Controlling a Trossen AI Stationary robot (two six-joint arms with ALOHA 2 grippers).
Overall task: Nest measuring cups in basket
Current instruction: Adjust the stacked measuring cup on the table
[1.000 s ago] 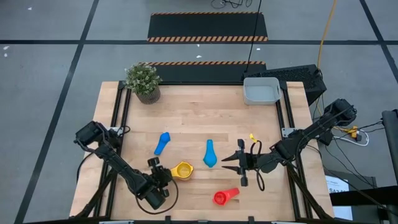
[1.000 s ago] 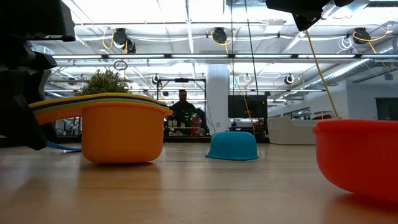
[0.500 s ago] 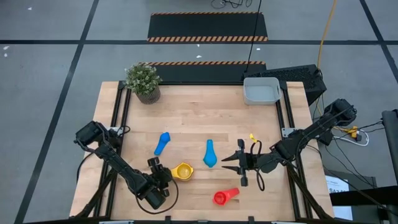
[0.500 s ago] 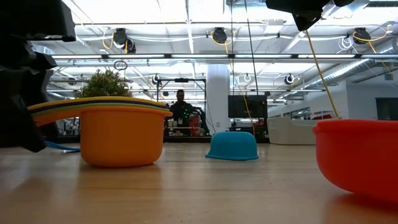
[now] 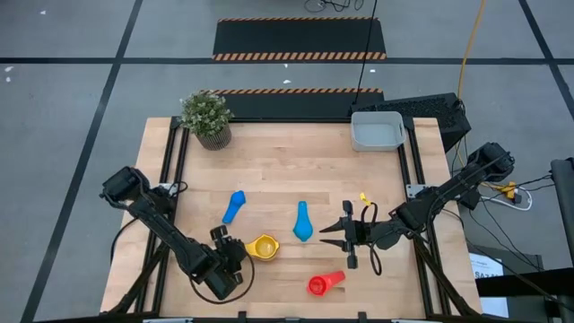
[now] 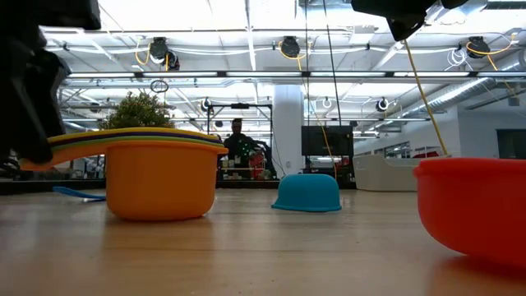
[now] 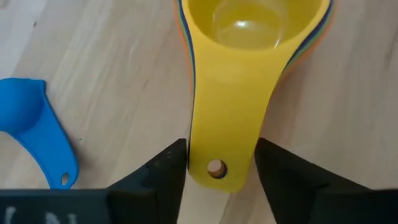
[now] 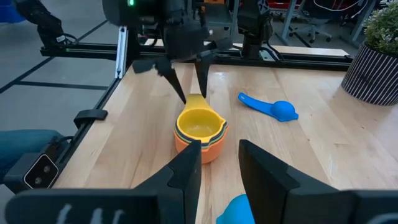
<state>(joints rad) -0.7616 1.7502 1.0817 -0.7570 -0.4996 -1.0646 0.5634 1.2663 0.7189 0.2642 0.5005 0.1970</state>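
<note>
Several measuring cups sit nested in one stack [image 5: 264, 246] on the wooden table [image 5: 287, 161], yellow on top and orange outermost, just ahead of the left gripper [image 7: 217, 163]. That gripper's fingers stand spread on either side of the stack's handles, close beside them but not clamped. One light blue cup [image 5: 234, 206] lies loose on the wood beyond the left gripper. Another light blue cup [image 5: 302, 222] rests upside down just in front of the right gripper [image 5: 334, 235], whose fingers are parted and hold nothing. A red cup [image 5: 325, 283] lies near that gripper's side. The basket [image 5: 377, 131] sits well apart from both grippers, at the table's far corner beyond the right one.
</note>
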